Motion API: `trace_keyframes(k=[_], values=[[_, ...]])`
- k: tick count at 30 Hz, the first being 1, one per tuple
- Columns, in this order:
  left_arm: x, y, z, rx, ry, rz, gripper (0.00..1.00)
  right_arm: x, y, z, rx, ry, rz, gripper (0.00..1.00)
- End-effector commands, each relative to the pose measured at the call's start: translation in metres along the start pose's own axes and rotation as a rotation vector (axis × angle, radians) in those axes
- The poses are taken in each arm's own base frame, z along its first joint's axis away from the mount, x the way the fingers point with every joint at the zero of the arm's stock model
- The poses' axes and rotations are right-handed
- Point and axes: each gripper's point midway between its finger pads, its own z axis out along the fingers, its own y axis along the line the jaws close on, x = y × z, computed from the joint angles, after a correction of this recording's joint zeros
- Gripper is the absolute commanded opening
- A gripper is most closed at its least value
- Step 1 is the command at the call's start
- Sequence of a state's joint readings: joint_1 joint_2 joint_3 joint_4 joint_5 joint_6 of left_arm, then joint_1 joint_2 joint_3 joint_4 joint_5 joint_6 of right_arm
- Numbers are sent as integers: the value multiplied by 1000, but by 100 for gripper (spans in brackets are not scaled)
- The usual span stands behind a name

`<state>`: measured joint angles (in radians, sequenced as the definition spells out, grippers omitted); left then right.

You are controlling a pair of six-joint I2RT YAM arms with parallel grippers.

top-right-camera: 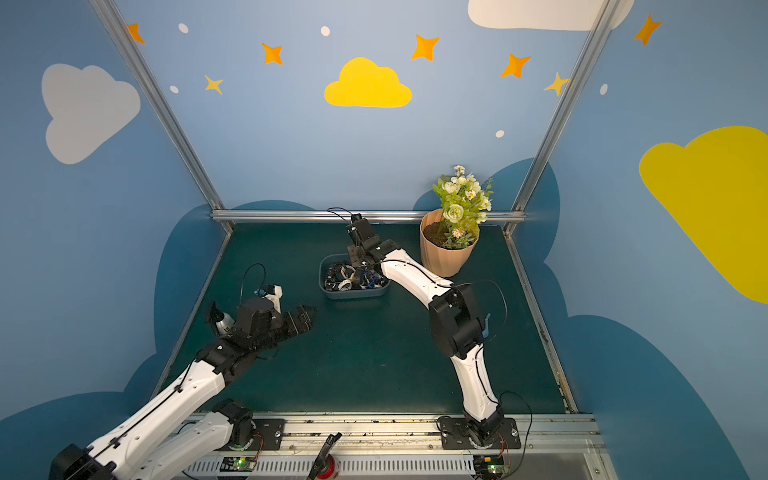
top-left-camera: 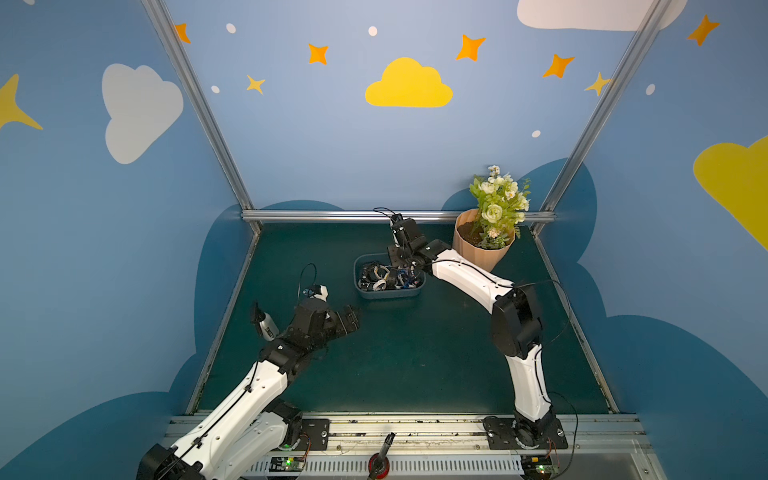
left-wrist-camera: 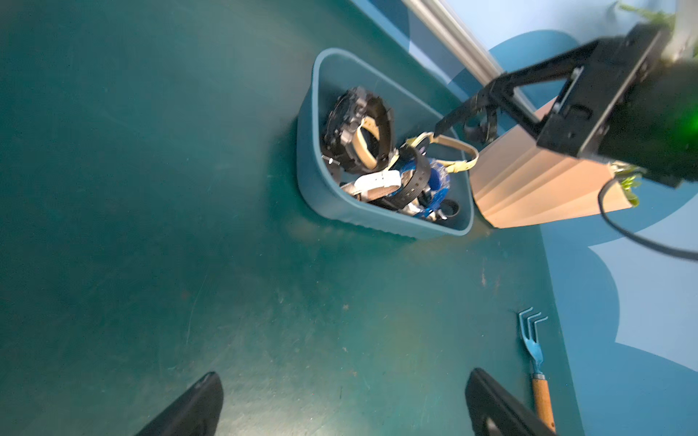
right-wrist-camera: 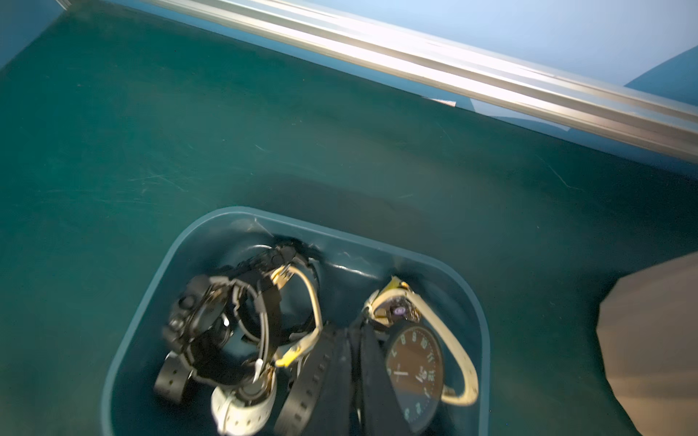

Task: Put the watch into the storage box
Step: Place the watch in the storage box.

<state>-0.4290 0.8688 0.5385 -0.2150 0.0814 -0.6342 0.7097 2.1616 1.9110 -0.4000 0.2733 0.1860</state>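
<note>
Watch (right-wrist-camera: 413,362), dark-dialled on a cream strap, is inside the storage box (right-wrist-camera: 347,256), at the end nearest the flowerpot (top-left-camera: 478,253). The loop of its strap (left-wrist-camera: 453,143) stands up above the rim. From here I can't say whether its weight rests on the heap below or hangs free.

The right gripper (left-wrist-camera: 438,130) reaches down over that end of the box with its jaws pressed together on the cream strap. In both top views it hides the watch (top-left-camera: 405,266) (top-right-camera: 365,266).

The blue-grey box (top-left-camera: 388,293) (top-right-camera: 353,293) holds more watches. A chunky black watch (left-wrist-camera: 357,124) is at the far end from the pot, with a white-strapped watch (left-wrist-camera: 377,181) and a blue watch (left-wrist-camera: 438,181) between.

The ribbed peach flowerpot (left-wrist-camera: 528,188) stands just beside the box, full of soil and pale artificial flowers (top-left-camera: 498,199).

A hand rake (left-wrist-camera: 534,358) with blue tines and a wooden handle lies on the green mat (top-left-camera: 415,353), nearer the robot's side.

The left gripper (top-left-camera: 351,318) (top-right-camera: 305,318) hovers well apart from the box. Its jaws are spread wide, with only bare mat between them (left-wrist-camera: 342,377). A silver bottle (top-left-camera: 266,324) with a black top stands by that arm's wrist.
</note>
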Motion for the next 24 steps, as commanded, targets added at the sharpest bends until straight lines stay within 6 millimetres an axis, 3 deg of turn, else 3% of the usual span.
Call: trace_keyframes(k=[1, 7, 13, 17, 21, 24], values=[[-1, 0, -1, -4, -4, -6, 100, -13, 5, 6, -29, -29, -10, 0], [-2, 2, -2, -9, -11, -10, 100, -1, 15, 32, -58, 21, -10, 0], [-3, 2, -6, -10, -14, -8, 100, 2, 25, 36, -109, 32, 20, 7], [-3, 3, -7, -12, -24, 1, 100, -12, 26, 19, -127, 8, 36, 30], [-6, 0, -9, -4, -34, 4, 100, -39, 26, -18, -170, -61, 26, 61], [-7, 1, -9, -8, -37, 9, 100, -56, 19, -48, -174, -128, 33, 74]])
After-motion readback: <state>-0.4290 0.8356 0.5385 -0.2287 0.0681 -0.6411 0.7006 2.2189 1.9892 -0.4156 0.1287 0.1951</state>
